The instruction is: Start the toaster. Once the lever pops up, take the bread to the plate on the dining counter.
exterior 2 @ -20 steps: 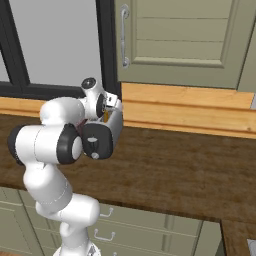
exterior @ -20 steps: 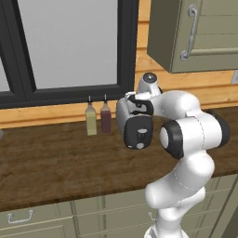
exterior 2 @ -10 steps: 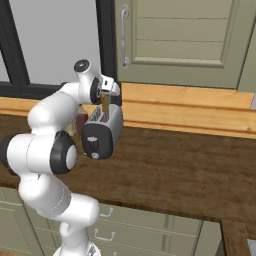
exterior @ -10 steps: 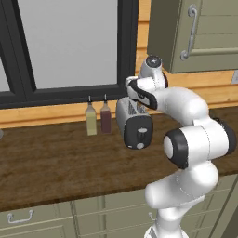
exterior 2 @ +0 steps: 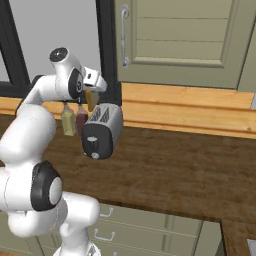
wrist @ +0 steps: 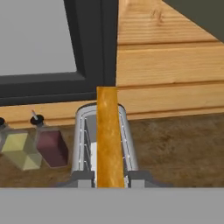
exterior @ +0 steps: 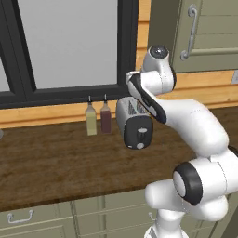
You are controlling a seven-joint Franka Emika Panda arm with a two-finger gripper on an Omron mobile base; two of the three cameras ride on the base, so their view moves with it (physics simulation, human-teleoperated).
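The silver toaster (exterior: 134, 122) (exterior 2: 102, 129) stands on the dark wood counter below the window, its dark knob panel facing the base. From the hand view I look down on its top slots (wrist: 87, 144). My gripper (wrist: 110, 178) (exterior 2: 90, 93) hangs just above the toaster, shut on the bread (wrist: 108, 135), a tan slice seen edge-on and upright between the fingertips (wrist: 83, 177). The bread (exterior 2: 90, 99) shows as a small tan piece under the hand, clear of the slots. The plate and the dining counter are out of view.
Two slim bottles (exterior: 91, 122) (exterior: 106, 118) stand just left of the toaster against the wooden backsplash. A black-framed window (exterior: 69, 44) rises behind them. A green wall cabinet (exterior 2: 180, 40) hangs to the right. Bare counter (exterior 2: 180, 170) stretches to the right.
The arm has folded back and the hand has risen above the toaster, carrying the bread up out of the slot. The toaster and bottles have stayed put.
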